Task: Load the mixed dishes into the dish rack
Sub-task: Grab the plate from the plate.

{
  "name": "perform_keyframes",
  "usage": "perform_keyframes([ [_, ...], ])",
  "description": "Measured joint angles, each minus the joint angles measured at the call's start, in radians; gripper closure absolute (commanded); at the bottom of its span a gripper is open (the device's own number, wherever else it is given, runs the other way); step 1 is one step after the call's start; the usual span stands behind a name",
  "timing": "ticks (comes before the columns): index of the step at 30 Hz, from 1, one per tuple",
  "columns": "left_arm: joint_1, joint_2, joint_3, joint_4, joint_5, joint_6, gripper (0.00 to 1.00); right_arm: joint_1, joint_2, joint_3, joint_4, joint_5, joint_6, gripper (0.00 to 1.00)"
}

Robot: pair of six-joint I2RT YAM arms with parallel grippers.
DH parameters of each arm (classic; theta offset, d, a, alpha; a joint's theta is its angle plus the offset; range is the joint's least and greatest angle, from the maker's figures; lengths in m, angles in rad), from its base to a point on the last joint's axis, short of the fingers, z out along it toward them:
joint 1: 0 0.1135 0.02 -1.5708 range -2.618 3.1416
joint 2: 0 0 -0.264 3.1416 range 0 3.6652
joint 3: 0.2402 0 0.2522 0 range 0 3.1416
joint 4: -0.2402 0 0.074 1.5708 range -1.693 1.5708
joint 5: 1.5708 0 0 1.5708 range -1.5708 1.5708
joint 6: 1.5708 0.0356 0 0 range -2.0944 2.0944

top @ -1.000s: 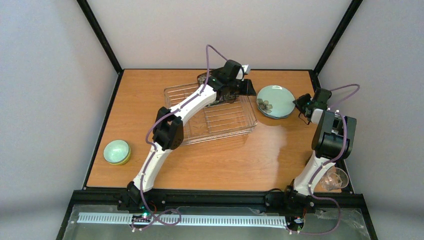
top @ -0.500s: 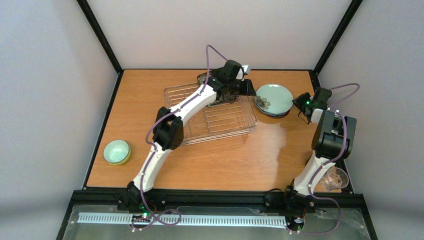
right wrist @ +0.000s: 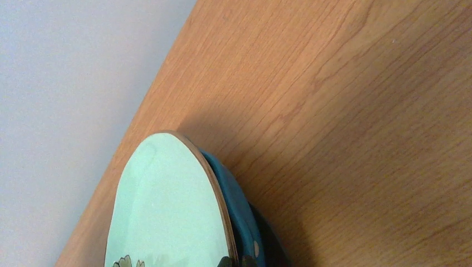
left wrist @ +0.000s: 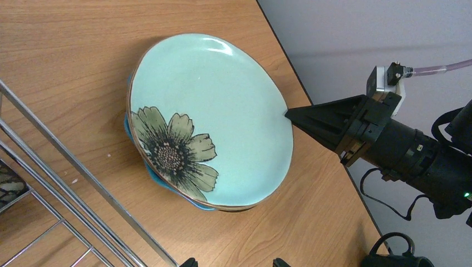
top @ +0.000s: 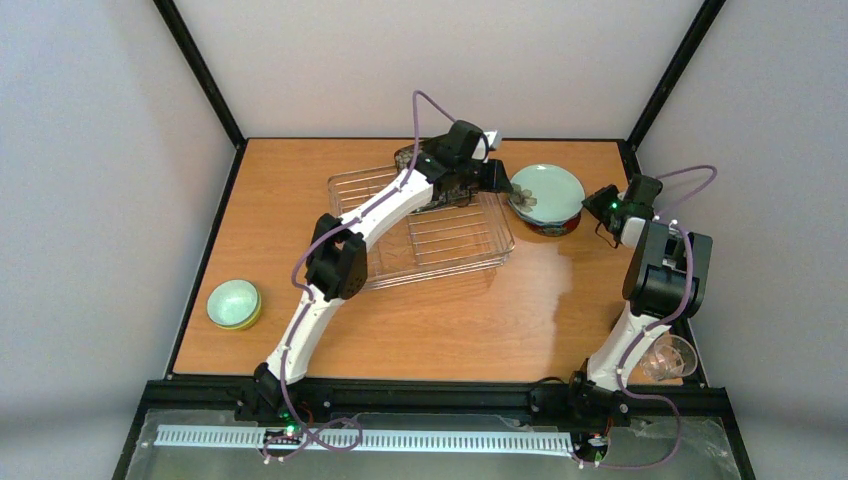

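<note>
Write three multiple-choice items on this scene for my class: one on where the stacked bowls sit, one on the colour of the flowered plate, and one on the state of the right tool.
1. Where are the stacked bowls?
A in the rack
B near the table's left edge
C at the far right corner

2. What colour is the flowered plate?
A pale mint
B red
C black

3. The right tool is:
A wide open
B shut on the flowered plate's rim
C gripping the bowls

Answers:
1. B, the bowls sit well left of the dish rack.
2. A, the left wrist view shows mint glaze.
3. B, the tool's tips meet at the rim.
</note>
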Motion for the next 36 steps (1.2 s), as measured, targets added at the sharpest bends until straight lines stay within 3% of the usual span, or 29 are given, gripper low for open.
perform_keyframes([
  [30, -0.016, 0.017, -0.003, 0.000, 0.008, -0.001, 0.24, 0.000, -0.171, -0.106, -0.045, -0.003, -0.023, 0.98],
  [36, -0.029, 0.017, -0.003, -0.001, 0.016, 0.000, 0.17, 0.001, -0.190, -0.113, -0.057, -0.003, -0.023, 0.98],
])
